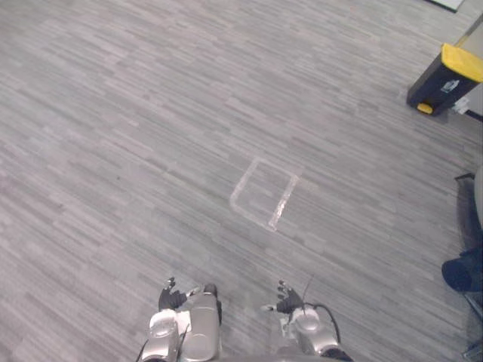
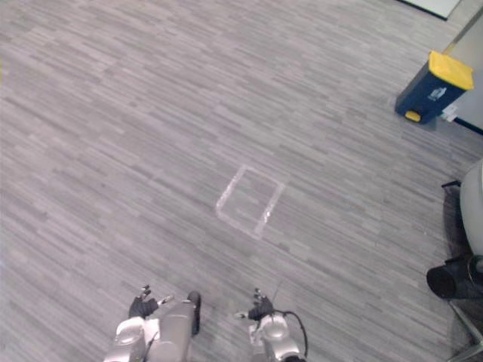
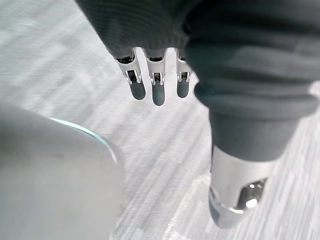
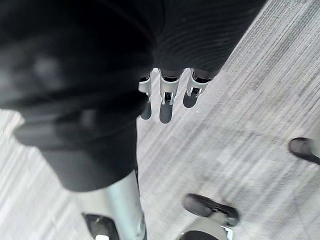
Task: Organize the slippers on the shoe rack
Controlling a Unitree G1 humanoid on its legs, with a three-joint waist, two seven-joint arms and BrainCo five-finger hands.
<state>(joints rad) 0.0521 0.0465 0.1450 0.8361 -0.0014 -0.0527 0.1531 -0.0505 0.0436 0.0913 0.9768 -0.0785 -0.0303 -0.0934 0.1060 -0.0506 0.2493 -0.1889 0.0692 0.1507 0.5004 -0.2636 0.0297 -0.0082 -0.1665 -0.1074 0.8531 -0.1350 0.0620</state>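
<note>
Grey striped carpet covers the floor. At the bottom edge of the frame hang two hands: the left hand and the right hand, both with fingers straight, relaxed and empty. Mid-frame lies one taped rectangle. One dark bin with a yellow lid stands at upper right, and one chair sits at the right edge.
</note>
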